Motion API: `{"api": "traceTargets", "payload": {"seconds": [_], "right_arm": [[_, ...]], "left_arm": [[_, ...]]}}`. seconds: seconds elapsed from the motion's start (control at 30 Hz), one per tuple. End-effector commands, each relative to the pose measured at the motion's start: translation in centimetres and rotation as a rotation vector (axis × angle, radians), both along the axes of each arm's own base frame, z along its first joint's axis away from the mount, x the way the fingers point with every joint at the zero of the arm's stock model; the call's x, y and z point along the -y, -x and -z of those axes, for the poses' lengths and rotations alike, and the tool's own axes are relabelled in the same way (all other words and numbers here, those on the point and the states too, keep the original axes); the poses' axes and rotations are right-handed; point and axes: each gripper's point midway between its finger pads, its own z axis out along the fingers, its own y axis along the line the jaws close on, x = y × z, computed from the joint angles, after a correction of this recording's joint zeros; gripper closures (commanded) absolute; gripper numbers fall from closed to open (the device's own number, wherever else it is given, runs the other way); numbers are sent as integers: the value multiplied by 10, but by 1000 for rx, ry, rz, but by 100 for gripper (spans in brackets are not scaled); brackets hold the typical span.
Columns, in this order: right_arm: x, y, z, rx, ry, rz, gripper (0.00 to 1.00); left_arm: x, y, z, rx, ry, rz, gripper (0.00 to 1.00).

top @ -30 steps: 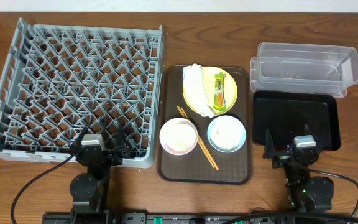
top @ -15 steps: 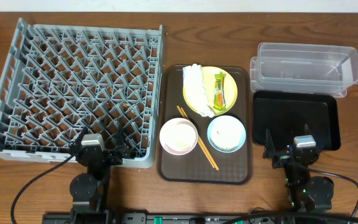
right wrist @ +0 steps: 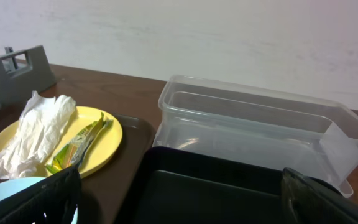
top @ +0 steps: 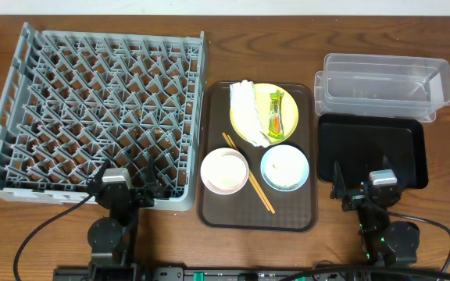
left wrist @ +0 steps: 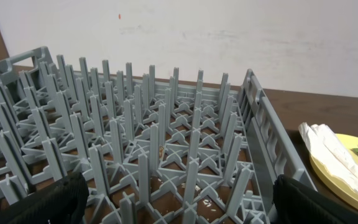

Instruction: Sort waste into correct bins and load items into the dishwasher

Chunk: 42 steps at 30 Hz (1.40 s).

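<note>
At the far left the grey dish rack sits empty of dishes. The left gripper hovers at its near edge, fingers spread wide and holding nothing. Just right of the rack lies the brown tray. At its far end is the yellow plate, with the crumpled napkin and the green-and-yellow wrapper lying on it. Nearer on the tray are the white bowl and the light blue bowl, with the chopsticks lying slantwise between them. Further right, the clear tub stands behind the black tray, the two touching. The right gripper hangs at the black tray's near edge, jaws wide apart and empty.
</note>
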Motion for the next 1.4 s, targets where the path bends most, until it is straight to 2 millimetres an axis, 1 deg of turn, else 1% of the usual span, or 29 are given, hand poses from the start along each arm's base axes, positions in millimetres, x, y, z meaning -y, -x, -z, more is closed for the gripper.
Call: {"api": "traceTargets", "payload": {"seconds": [0.0,0.47,0.6,1.0,1.27,1.37], "right_arm": [[2,0,2,-7,6,7,1],[2,0,2,-7,7,8,1],[11,-1,1,-2,17,57,1],[11,-1,1,-2,16,56,1],[10,-1,0,-4,-82,61,1],[10,0,-6,5,-89,62,1]], "left_arm": [[-2,1,16,-51,2,-13,3],[-2,1,16,-51,2,-13,2],[-2,1,16,-51,2,-13,3],[-2,1,16,-51,2,-13,3],[-2,1,15,-50,2,-12,3],[-2,2,11,-47,14,-14,3]]}}
